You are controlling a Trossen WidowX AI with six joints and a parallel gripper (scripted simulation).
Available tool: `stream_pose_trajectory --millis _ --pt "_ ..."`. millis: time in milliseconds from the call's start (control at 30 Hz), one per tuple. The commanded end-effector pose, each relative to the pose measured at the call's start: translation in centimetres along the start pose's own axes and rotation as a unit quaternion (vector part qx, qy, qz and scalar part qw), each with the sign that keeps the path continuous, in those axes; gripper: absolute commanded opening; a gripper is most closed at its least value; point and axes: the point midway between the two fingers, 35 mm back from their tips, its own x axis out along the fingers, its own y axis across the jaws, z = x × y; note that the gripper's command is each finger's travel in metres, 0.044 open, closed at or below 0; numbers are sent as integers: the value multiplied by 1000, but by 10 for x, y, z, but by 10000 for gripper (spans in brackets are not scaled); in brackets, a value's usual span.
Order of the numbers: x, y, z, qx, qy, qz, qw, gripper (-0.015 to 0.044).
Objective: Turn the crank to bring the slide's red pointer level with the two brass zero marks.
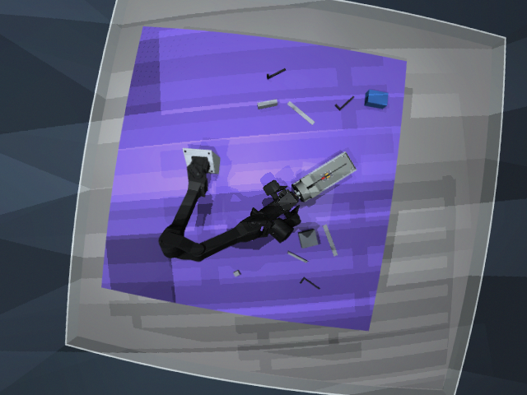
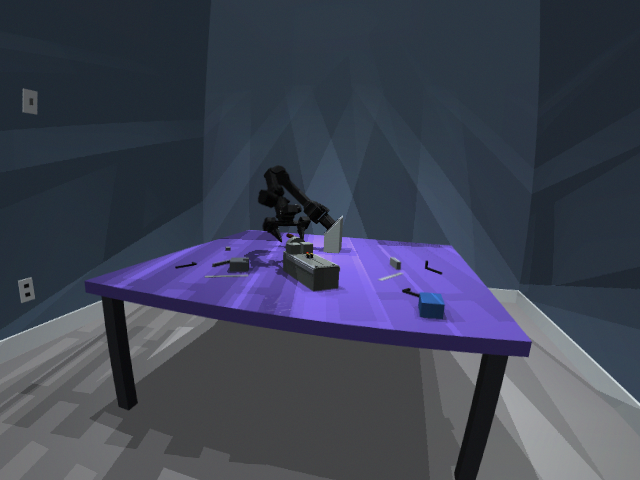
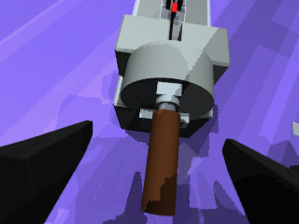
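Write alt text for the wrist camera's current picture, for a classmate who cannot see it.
An open black gripper surrounds a brown handle without touching it; beyond, the handle joins a gray machine on a purple table.

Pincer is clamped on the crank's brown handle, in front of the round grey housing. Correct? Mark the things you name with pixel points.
Not clamped: the pincer (image 3: 159,135) is open, its fingers standing apart on either side of the brown handle (image 3: 161,163) with a gap at each side. The wrist view shows it. The handle is indeed the crank's, in front of the round grey housing (image 3: 161,61).
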Motion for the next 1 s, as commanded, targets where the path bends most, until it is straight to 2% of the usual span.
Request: stream_pose_trajectory --millis 0,533,967 --pt "-13 -2 13 2 0 -3 1000 440" --pt "-64 -1 66 0 -6 -2 1000 440" --pt "-15 0 113 132 27 -105 985 440"
